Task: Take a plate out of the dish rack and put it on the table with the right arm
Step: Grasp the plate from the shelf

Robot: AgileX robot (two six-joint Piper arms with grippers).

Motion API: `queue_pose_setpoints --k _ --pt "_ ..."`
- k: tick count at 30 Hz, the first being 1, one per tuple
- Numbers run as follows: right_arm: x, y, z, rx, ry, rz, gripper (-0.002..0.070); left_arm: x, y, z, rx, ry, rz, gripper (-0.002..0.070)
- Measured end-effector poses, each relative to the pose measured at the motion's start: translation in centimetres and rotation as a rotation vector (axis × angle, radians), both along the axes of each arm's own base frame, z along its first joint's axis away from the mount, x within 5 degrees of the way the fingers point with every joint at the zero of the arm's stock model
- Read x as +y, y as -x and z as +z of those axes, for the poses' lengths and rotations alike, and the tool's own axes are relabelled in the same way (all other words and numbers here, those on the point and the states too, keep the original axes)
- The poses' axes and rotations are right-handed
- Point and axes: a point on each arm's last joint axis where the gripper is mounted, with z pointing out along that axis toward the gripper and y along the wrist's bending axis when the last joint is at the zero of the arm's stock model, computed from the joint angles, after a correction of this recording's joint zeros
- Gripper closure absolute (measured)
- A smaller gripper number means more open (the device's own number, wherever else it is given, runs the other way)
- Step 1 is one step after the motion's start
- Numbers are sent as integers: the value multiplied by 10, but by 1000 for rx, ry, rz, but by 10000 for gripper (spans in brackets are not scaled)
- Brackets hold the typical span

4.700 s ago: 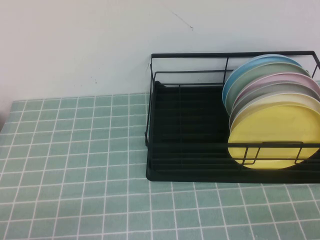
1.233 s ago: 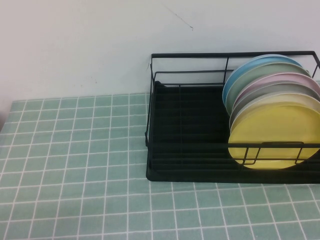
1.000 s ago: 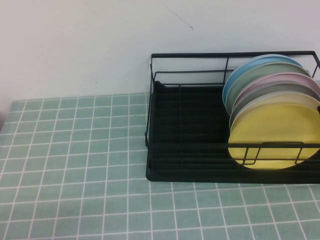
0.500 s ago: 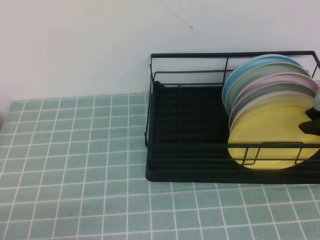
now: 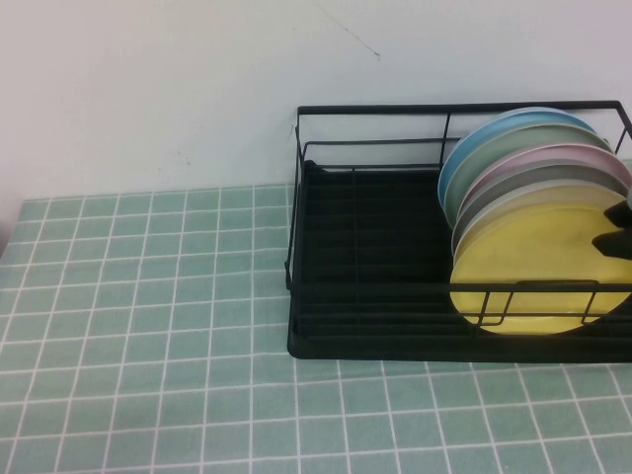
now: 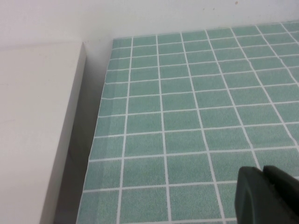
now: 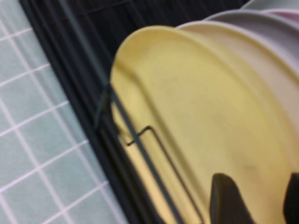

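Note:
The yellow plate (image 5: 533, 267) stands upright as the front plate in the black wire dish rack (image 5: 375, 247), at the rack's right end. It fills the right wrist view (image 7: 201, 107). My right gripper (image 5: 614, 237) shows only as a dark tip at the right edge, in front of the plate's right rim. In its wrist view the right gripper (image 7: 259, 200) is open and empty, with the plate's face between its fingers (image 7: 226, 200). My left gripper (image 6: 267, 196) is shut and empty, well above the green tiled table (image 6: 187, 102), out of the high view.
Behind the yellow plate stand several more plates: white (image 5: 513, 202), pink (image 5: 553, 158), pale green and blue (image 5: 464, 158). The rack's left half holds no plates. The tiled table (image 5: 148, 326) stretches left of and in front of the rack. A white wall stands behind, and a white ledge (image 6: 32, 121) borders the table's left edge.
My right gripper has come into the high view from the right edge and now sits in front of the yellow plate's right rim. The plates and rack have not moved.

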Motion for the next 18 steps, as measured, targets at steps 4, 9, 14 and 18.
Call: queue_pose_setpoints --k 4,9,14,18 --pt "-2 -3 4 -48 17 -27 410 0 0 0 0 0 0 678" --pt "-5 -9 2 -85 44 -46 410 0 0 0 0 0 0 678" --pt "-7 -17 -7 -79 52 -70 410 0 0 0 0 0 0 678" --pt "-8 -21 -12 -71 42 -85 410 0 0 0 0 0 0 678"
